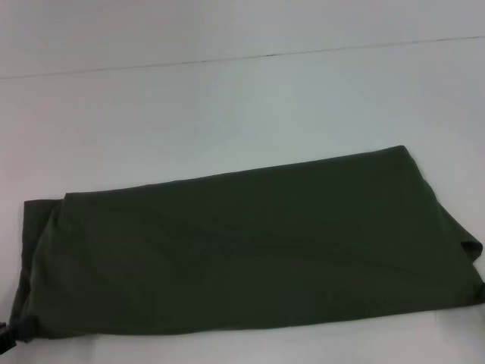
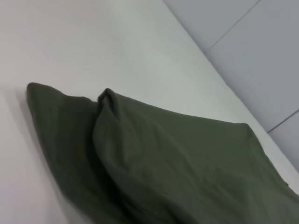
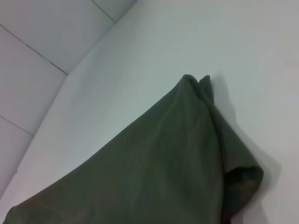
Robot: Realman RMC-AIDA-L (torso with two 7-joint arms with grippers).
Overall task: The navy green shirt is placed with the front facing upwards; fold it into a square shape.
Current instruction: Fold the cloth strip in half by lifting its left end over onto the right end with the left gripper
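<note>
Lying folded lengthwise on the white table (image 1: 227,98), the navy green shirt (image 1: 250,250); hands' grip unclear.

Only a small black gripper part (image 1: 4,339) shows at the frame's edge

A white table (image 1: 227,98) fills the scene. Beyond its far edge lies a pale tiled floor (image 2: 261,51) with thin dark seams.
</note>
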